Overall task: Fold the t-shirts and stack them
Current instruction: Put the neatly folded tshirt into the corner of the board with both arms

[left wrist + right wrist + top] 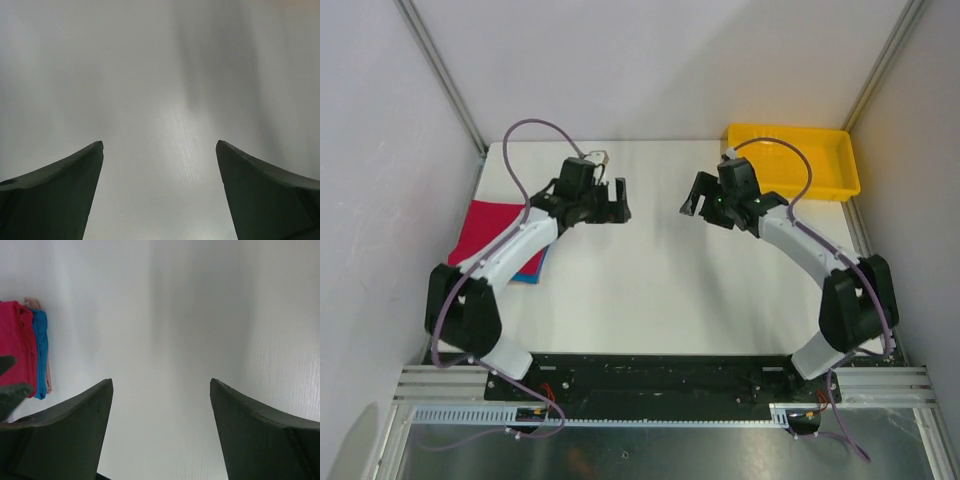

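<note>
A folded crimson red t-shirt [488, 228] lies at the table's left edge, on top of a folded blue t-shirt [533, 268] whose edge shows under it. The left arm partly covers both. In the right wrist view the red t-shirt [14, 347] and the blue t-shirt [41, 352] show as a stack at far left. My left gripper [612, 203] is open and empty above the bare white table, right of the stack. My right gripper [698, 200] is open and empty, facing the left one over the table's middle.
A yellow plastic tray [798, 160] stands at the back right corner. White walls close in the table [640, 280] on the left, back and right. The arm bases sit on a black plate at the near edge.
</note>
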Controlling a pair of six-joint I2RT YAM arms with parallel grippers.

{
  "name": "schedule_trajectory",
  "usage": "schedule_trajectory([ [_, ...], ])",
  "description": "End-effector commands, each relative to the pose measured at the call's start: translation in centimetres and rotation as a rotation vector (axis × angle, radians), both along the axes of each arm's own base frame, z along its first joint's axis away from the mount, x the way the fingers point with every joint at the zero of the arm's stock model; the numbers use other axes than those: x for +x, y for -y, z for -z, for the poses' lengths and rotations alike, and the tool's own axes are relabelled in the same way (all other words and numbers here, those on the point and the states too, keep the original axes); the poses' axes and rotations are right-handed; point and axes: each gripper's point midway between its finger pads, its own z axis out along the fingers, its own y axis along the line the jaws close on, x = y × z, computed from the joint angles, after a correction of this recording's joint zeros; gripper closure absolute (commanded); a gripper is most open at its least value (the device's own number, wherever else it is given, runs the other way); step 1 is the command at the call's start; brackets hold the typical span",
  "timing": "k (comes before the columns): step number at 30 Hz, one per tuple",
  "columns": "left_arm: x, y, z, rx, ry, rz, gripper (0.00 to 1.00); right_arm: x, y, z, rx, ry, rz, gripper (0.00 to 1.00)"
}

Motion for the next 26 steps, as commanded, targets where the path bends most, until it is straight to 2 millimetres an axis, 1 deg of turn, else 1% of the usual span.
schedule_trajectory([
  [1,-3.4,2.2,-1.7,-0.03,0.044,0.076,0.01,-2.1,1.3,-3.5,-0.034,0.103,0.017,0.16],
  [5,-5.3,3.0,-2.2,-0.057,0.062,0.079,0.01,-4.4,2.5,-5.0,-0.062,0.17,0.051,0.11],
  [7,-5.7,2.8,-2.5,-0.061,0.07,0.064,0.01,-5.6,3.2,-5.2,-0.065,0.19,0.068,0.08],
  [8,-5.9,2.7,-2.5,-0.06,0.076,0.064,0.01,-6.1,3.4,-5.4,-0.06,0.201,0.076,0.05],
  [11,-6.2,2.4,-3.1,-0.064,0.098,0.064,0.0,-7.2,4.0,-5.7,-0.05,0.227,0.091,0.01],
  [15,-6.4,2.7,-3.5,-0.084,0.11,0.08,0.0,-7.5,4.6,-6.2,-0.057,0.25,0.108,0.01],
  [19,-6.5,3.1,-3.6,-0.101,0.114,0.095,0.0,-7.4,4.5,-6.7,-0.046,0.268,0.108,0.01],
  [26,-6.4,2.7,-3.8,-0.104,0.127,0.064,0.01,-7.2,4.2,-6.5,-0.049,0.269,0.099,0.01],
])
